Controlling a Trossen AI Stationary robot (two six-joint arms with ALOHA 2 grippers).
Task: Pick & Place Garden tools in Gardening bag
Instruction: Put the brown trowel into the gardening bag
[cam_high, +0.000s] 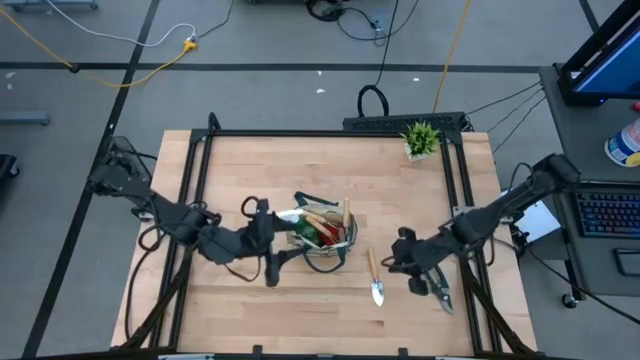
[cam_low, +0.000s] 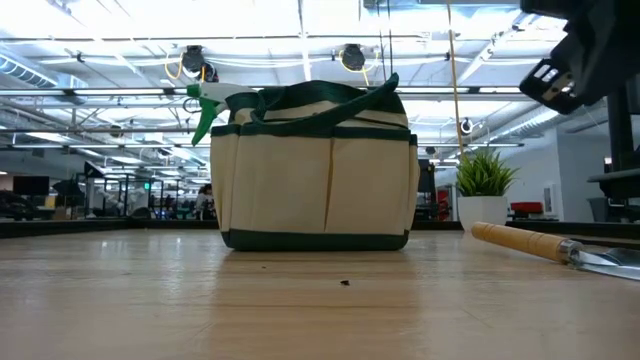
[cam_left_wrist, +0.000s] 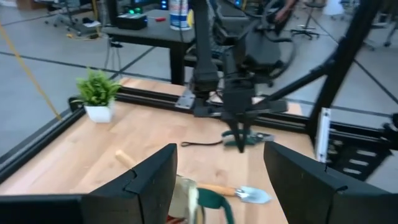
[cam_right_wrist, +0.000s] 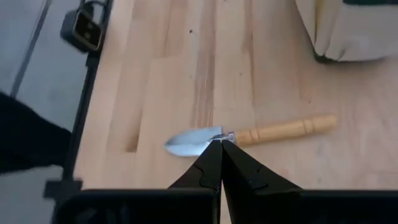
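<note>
While its fingers are spread apart with nothing between them, the left gripper (cam_high: 275, 240) hovers at the left edge of the gardening bag (cam_high: 325, 238) mid-table (tan fabric, dark green trim, tools already poking out). The right gripper (cam_high: 398, 252), jaws clenched on nothing, hangs just right of a wooden-handled trowel (cam_high: 375, 278) lying flat beside the bag.

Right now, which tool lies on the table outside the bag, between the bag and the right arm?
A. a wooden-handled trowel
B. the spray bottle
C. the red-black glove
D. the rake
A: the trowel lies flat on the bare wood, apart from the bag and just short of the right gripper, whose jaws are shut and empty; the spray bottle already sticks up out of the bag.
</note>
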